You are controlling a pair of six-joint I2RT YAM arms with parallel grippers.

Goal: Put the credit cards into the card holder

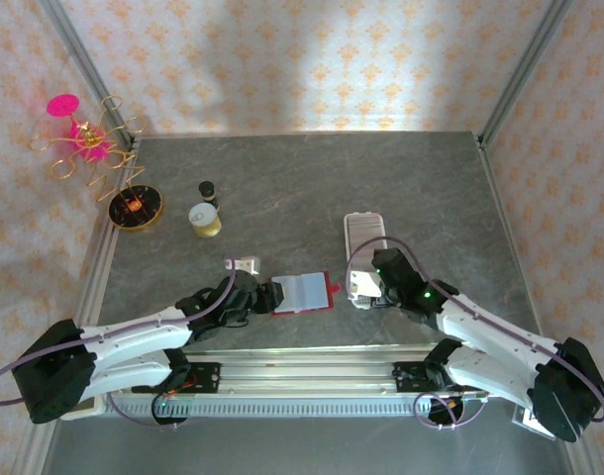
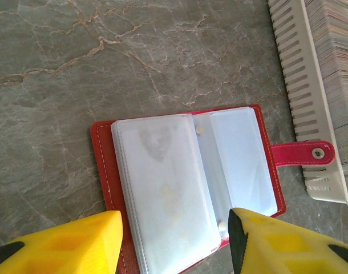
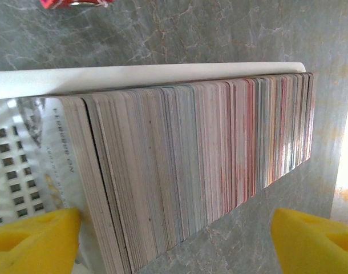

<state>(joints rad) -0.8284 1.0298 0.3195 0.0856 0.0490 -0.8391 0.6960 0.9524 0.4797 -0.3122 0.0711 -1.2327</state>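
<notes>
Red card holder (image 2: 162,182) lies open on the bench (image 2: 77,57), framed by our half-open left claw (image 2: 175,222), its near edge cut off; our right claw (image 3: 175,228), spread wider, straddles the credit cards (image 3: 191,160), packed edgewise in a white tray (image 3: 134,77), faces hidden.

We see the card holder (image 1: 302,294) lying open and flat on the bench (image 1: 282,178), red cover down, clear sleeves up, its snap strap (image 2: 302,153) reaching right. Just to its right, the credit cards (image 3: 191,165) stand on edge, packed tight in a white slotted tray (image 2: 294,68).
</notes>
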